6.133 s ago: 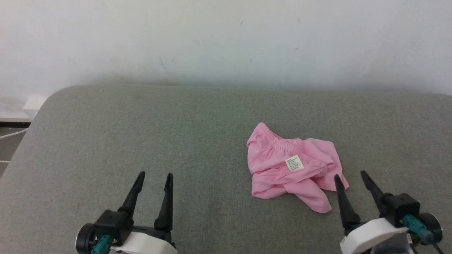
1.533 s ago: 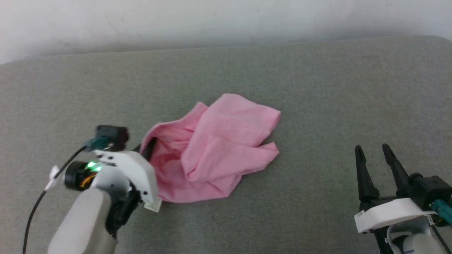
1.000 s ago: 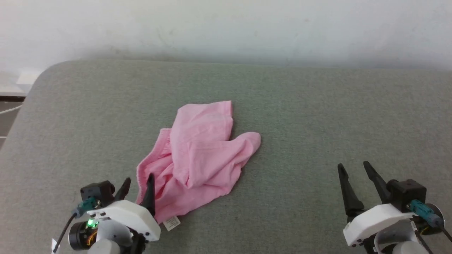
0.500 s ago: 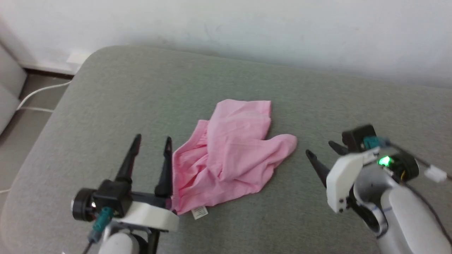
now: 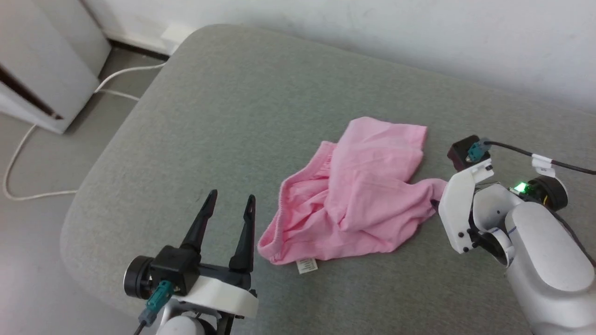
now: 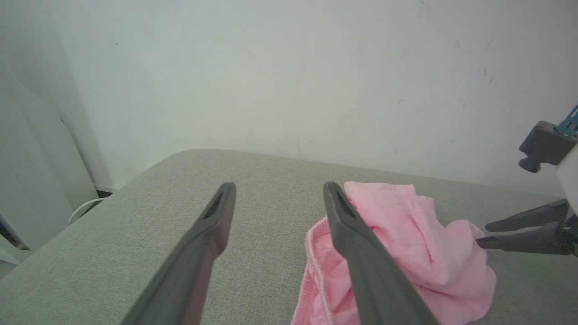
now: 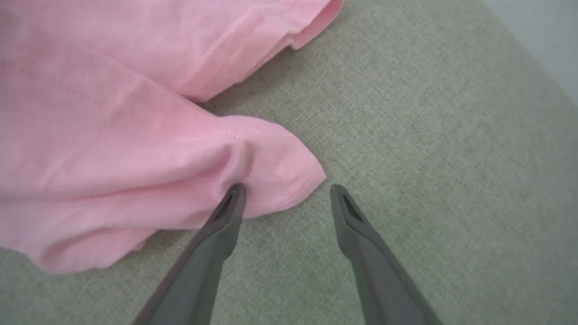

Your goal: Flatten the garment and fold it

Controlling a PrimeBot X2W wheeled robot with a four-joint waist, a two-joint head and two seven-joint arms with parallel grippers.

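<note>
White cable [image 5: 18,153] lies on the floor at far left, beside the grey cushion [image 5: 223,102]. Left gripper [image 5: 232,195] hovers over the cushion's near left area, fingers spread and holding nothing, just beside the gathered waistband edge of the garment [image 5: 358,200]. The garment lies crumpled on the cushion between both grippers, white label [image 5: 306,265] at its near edge. Right gripper [image 7: 286,188] is spread wide at the garment's right corner, one finger [image 7: 230,207] touching the fabric fold.

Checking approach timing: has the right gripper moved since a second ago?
Yes. The right gripper moved left across the grey cushion to the garment; it now stands open at a leg's tip.
</note>
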